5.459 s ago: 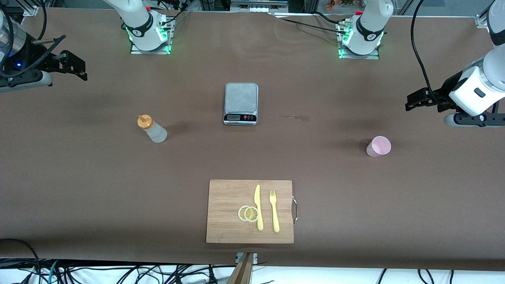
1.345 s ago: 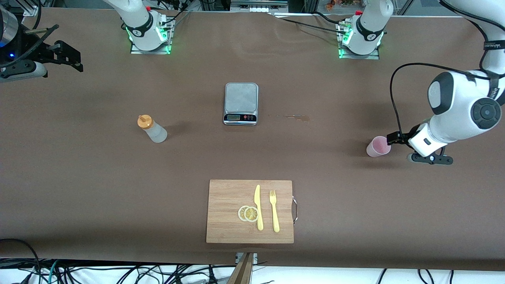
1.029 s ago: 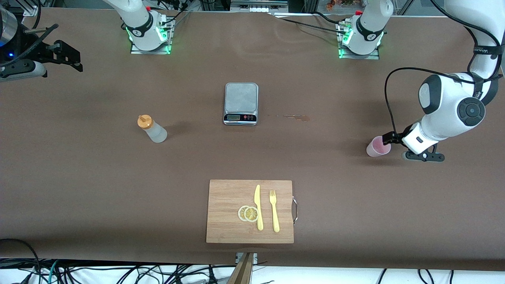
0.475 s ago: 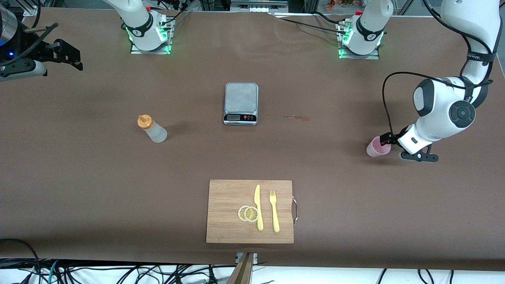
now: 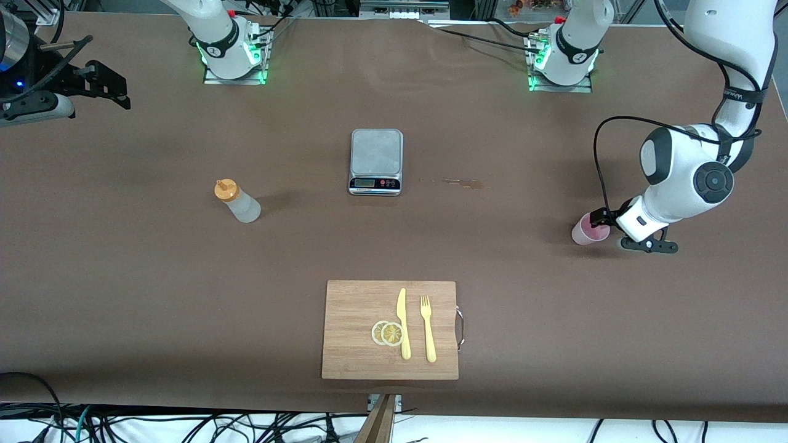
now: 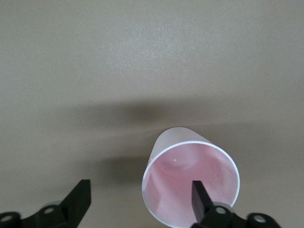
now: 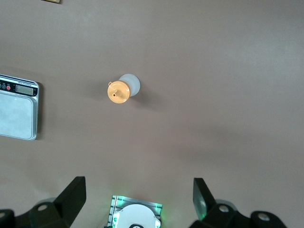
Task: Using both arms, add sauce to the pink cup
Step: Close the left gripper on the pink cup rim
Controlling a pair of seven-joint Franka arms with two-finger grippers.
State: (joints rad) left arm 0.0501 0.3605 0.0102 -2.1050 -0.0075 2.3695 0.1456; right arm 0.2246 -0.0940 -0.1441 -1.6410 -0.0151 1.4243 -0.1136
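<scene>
Brown matte cloth is covering the table (image 5: 123,277), slightly wrinkled, with a small dark stain (image 5: 458,182) sitting mid-frame.

- The pink cup (image 5: 585,232) is standing upright at the left arm's end of the table, in the middle band of the front view. It's smooth pale plastic, tapered, with a round rim, and the inside is looking bare.
- The left gripper (image 5: 600,218) is sitting low at the cup's rim with its jaws spread. In the left wrist view one black finger (image 6: 199,192) is poking over the rim into the cup and the other is sitting well clear outside. It's straddling the wall, not squeezing it.
- The sauce (image 5: 241,206) is a frosted white squeeze bottle with an orange nozzle cap (image 5: 225,189). It's standing toward the right arm's end, level with the scale's front edge, untouched.
- The right gripper (image 5: 120,95) is waiting high over that arm's end of the table, at the upper edge of the frame, jaws wide and holding nothing.
- A steel-topped kitchen scale (image 5: 376,154) is sitting upper centre. It's showing a grey display and red buttons, and any lettering is probably too small to read.
- A bamboo cutting board (image 5: 357,307) with a metal handle is lying lower centre. It's carrying a yellow plastic knife (image 5: 402,323), a fork (image 5: 427,329) and two lemon slices (image 5: 388,333), which are overlapping and touching the knife.
- A dark band on the left arm's forearm is carrying white lettering that I can't read.
</scene>
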